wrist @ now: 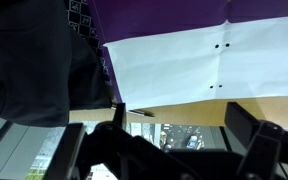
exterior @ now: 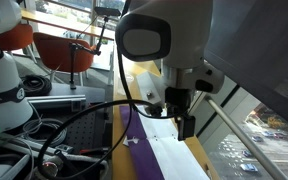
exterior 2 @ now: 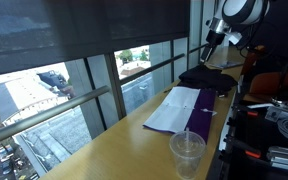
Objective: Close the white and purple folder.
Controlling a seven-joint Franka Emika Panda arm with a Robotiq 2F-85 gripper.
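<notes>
The thin flat folder with a deep purple cover and a white inner sheet (exterior 2: 189, 108) is being shown lying open on the long pale wooden worktop (exterior 2: 104, 150) beside the windows; in this exterior view the white sheet is lying on the window side and the purple cover on the room side. Here a clear plastic cup (exterior 2: 187, 152) is being seen, standing near the folder's near end; a crumpled black cloth (exterior 2: 209, 78) is lying at the folder's far end, with the hand (exterior 2: 213, 50) being held above it, too small for its fingers to be judged.

In an exterior view taken close to the arm, the hand (exterior: 187, 125) is being held over the far part of the folder (exterior: 159, 150), apart from it; the cup is being shown only faintly.

In the wrist view the hand (wrist: 179, 135) is being seen with its fingers (wrist: 249, 130) spread wide and nothing between them; the folder (wrist: 184, 55) is lying ahead of them, untouched, with small punched holes in the white sheet being shown most clearly here; the cloth (wrist: 34, 60) is lying just beside it.
</notes>
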